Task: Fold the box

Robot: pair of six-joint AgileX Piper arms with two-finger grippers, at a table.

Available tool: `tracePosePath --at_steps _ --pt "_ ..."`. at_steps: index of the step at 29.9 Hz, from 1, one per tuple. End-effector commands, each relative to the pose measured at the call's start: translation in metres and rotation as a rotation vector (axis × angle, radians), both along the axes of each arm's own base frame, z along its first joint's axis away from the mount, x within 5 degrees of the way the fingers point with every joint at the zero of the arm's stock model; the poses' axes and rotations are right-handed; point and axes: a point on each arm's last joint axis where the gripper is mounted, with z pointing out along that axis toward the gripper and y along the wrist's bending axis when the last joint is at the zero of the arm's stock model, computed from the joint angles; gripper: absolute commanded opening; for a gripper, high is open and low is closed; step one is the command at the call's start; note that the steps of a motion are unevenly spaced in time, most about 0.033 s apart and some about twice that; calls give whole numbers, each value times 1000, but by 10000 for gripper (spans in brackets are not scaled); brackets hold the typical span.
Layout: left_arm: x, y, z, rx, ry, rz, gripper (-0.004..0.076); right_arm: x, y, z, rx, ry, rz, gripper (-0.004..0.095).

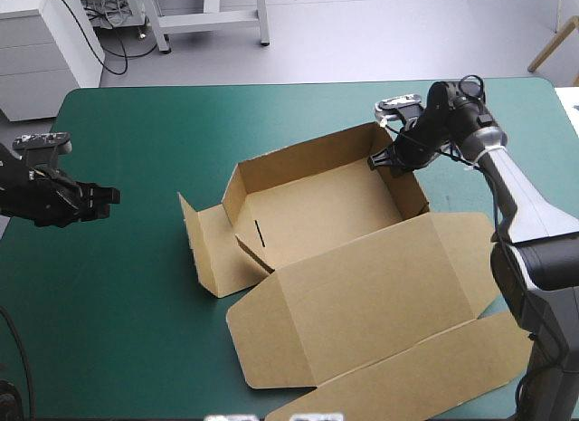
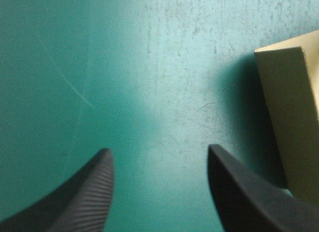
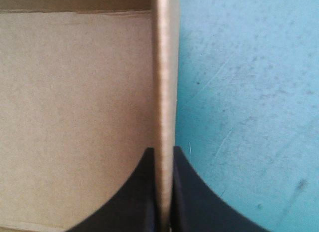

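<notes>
Right gripper (image 3: 163,149) clamped on the box (image 1: 335,213); left gripper (image 2: 159,149) wide open, holding nothing.
The box sat mid-table as an open tray, lid (image 1: 362,303) flat toward the near edge. Only the right wrist view showed black fingers (image 3: 144,192) pinching the upright end wall (image 3: 167,67). Only the left wrist view showed that gripper spread over bare teal-green cover (image 2: 149,67), a flap (image 2: 294,117) just beside it. The right arm (image 1: 516,195) bent down over the tray's far right corner; the left arm (image 1: 27,199) hung near the table's left edge.
</notes>
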Motion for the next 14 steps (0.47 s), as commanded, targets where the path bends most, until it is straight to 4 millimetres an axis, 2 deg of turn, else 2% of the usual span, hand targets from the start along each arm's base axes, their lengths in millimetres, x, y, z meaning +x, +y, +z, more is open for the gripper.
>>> tracePosePath --at_steps 1,10,14 --pt "2 -6 15 -60 -83 8 617 -21 -14 59 82 -143 -39 -14" --pt "17 -17 15 -256 -152 35 632 -54 -59 119 231 -280 -165 -19" --pt "23 -21 16 -309 -193 14 632 -71 -70 142 326 -340 -185 -19"
